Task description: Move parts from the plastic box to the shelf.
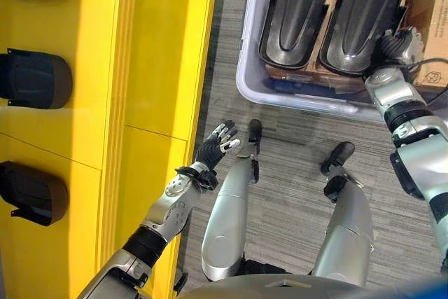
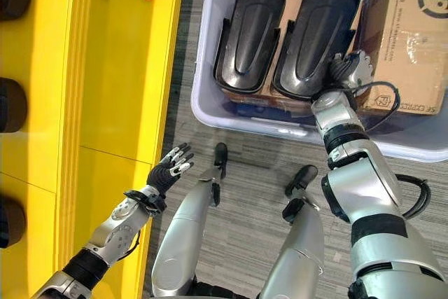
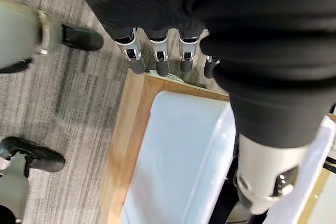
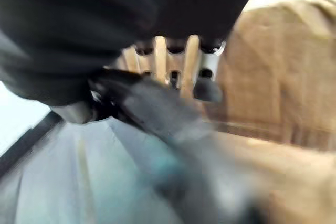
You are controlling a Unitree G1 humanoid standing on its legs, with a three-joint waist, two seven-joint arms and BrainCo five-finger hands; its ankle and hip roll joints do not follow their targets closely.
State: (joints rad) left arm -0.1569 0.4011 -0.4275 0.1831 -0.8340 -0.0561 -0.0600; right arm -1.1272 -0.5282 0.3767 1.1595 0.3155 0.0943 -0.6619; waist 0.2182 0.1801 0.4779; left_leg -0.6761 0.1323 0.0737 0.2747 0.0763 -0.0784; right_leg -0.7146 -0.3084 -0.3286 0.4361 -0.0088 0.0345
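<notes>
Ribbed-cuffed left hand [image 1: 215,146], glossy black moulded parts [image 2: 246,33] in translucent plastic box [image 2: 210,113]

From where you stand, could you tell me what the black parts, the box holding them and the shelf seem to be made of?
The black parts look like moulded plastic: smooth, semi-gloss, with soft highlights. The plastic box looks like translucent pale plastic with a rounded rim. The shelf looks like painted sheet metal, glossy yellow with crisp folded edges, though I cannot be certain. The right robot hand reaches into the box.
</notes>
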